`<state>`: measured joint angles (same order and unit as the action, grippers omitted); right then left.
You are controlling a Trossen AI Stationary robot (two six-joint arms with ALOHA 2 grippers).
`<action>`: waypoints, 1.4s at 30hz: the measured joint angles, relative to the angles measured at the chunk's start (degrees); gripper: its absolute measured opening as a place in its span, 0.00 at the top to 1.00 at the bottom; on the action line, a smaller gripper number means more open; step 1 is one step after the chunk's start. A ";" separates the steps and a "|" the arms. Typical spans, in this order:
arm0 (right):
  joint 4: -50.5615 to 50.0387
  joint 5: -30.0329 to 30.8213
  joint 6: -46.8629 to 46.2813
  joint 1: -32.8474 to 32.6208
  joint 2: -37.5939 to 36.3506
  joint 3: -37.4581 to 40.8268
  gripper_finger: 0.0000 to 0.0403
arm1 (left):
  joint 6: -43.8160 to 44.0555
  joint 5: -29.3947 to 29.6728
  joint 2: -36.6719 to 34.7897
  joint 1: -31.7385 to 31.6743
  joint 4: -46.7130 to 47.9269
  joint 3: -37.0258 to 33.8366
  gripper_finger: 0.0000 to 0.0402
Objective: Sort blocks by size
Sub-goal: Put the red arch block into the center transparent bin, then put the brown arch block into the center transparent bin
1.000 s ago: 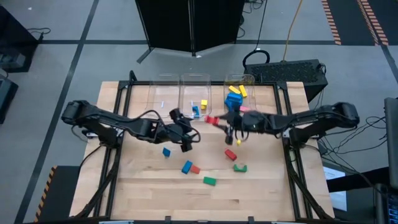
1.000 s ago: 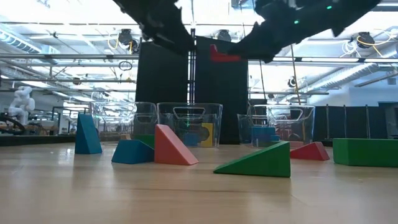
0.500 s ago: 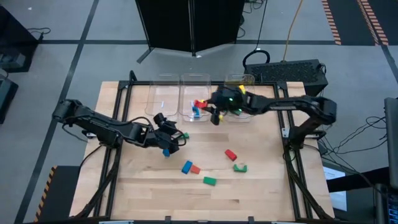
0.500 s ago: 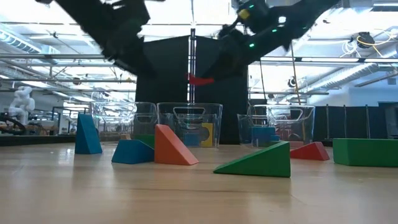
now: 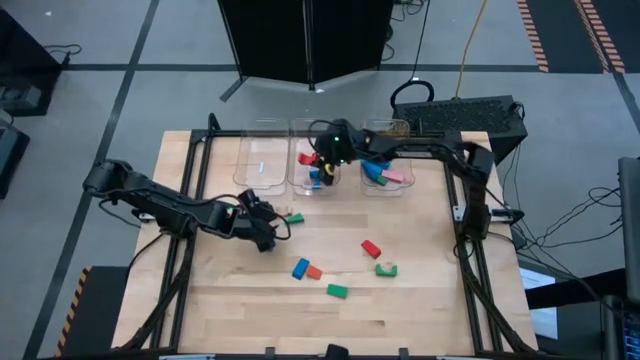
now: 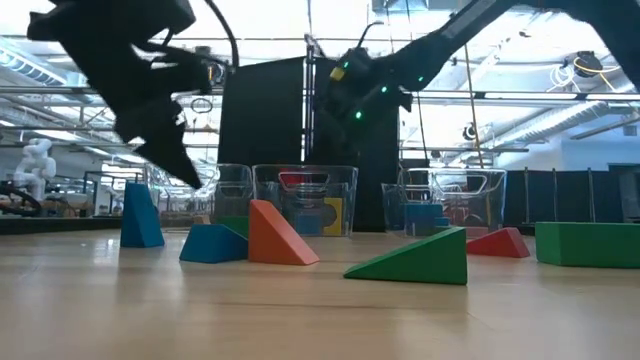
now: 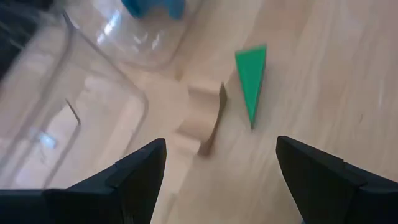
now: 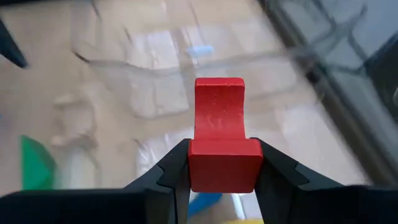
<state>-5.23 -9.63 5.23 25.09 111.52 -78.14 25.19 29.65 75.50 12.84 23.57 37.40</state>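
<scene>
My right gripper (image 5: 318, 163) hangs over the middle clear bin (image 5: 312, 128), shut on a red block (image 8: 219, 118). My left gripper (image 7: 221, 180) stands open low over the table's left middle (image 5: 272, 232), its fingers pointing toward a green wedge (image 7: 252, 81) and a pale wooden block (image 7: 202, 118) lying flat on the table. Other blocks lie on the wood: a blue one (image 5: 300, 268), an orange one (image 5: 314, 272), a green one (image 5: 337, 291), a red one (image 5: 371, 248) and a green one (image 5: 386, 268). My right gripper pinches the red block's wider end (image 8: 224, 163) between its two fingers, one on each side face. The narrower part of the block sticks out beyond the fingertips. The fingers slant downward toward the far left, and the block is down at the bin's rim.
Three clear bins stand in a row at the far edge: the left (image 5: 262, 150), the middle, with blue and yellow blocks in it, and the right (image 5: 385, 165), with blue, pink and yellow blocks. The table's near edge is bare wood (image 5: 420, 320).
My right gripper has carried the red block from the table's middle toward the far edge and the left, over the middle bin, staying shut on it. My left gripper has sunk and drawn back toward the left edge, still open.
</scene>
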 joint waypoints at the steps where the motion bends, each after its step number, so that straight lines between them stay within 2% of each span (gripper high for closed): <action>1: -0.56 -0.54 0.06 0.34 1.11 -0.77 0.70 | 0.00 -0.52 -0.01 0.00 0.07 -0.58 0.24; 4: -1.04 -2.64 0.00 1.25 3.23 -1.62 0.70 | 0.01 -1.95 -0.02 -0.09 0.11 -2.35 0.24; 12: 0.65 -2.78 -0.02 1.52 3.92 -1.85 0.63 | 0.06 -4.14 0.00 -0.72 -0.85 -5.12 0.24; 26: -0.41 -2.78 -1.68 1.23 3.25 -1.85 0.56 | -3.56 -3.05 0.00 -0.87 -4.19 -5.39 0.24; 35: -9.32 -4.09 1.61 -3.58 -3.56 -1.85 0.55 | -8.05 -0.30 0.00 -2.88 -5.58 -5.60 0.24; 42: -13.90 -4.09 3.38 -7.68 -10.05 -1.85 0.55 | -14.69 -4.17 0.00 -7.22 -13.00 -7.86 0.24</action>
<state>-19.13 -13.72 8.62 17.42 101.47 -79.99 10.50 25.48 75.50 5.62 10.57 29.55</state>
